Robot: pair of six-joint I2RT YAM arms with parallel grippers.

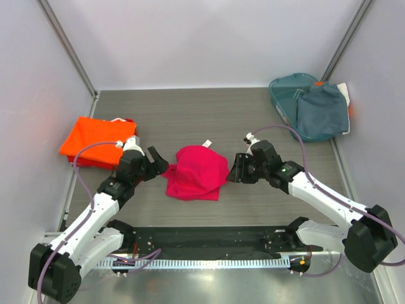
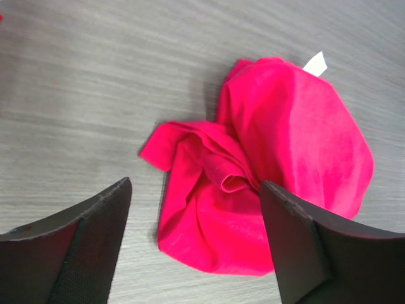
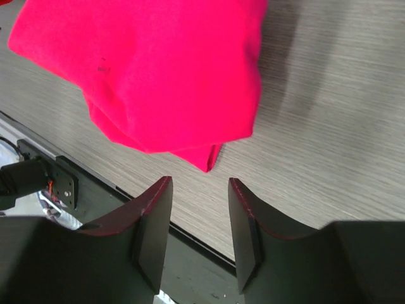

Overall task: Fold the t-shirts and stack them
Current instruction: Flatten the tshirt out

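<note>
Now the magenta t-shirt (image 1: 195,172) is lying crumpled in the centre of the top view, between the two claws. The left gripper (image 2: 196,190) is holding its jaws spread wide, with the bunched cloth showing between them, and is pinching nothing. The right gripper (image 3: 199,190) is keeping its jaws partly apart and empty, and a corner of the cloth is showing just above the gap.

I am judging that the step is spreading this shirt flat. To do it well, each claw should be taking one outer edge only, then both pulling apart evenly. The orange t-shirt (image 1: 98,140) is lying folded at the upper left.
</note>
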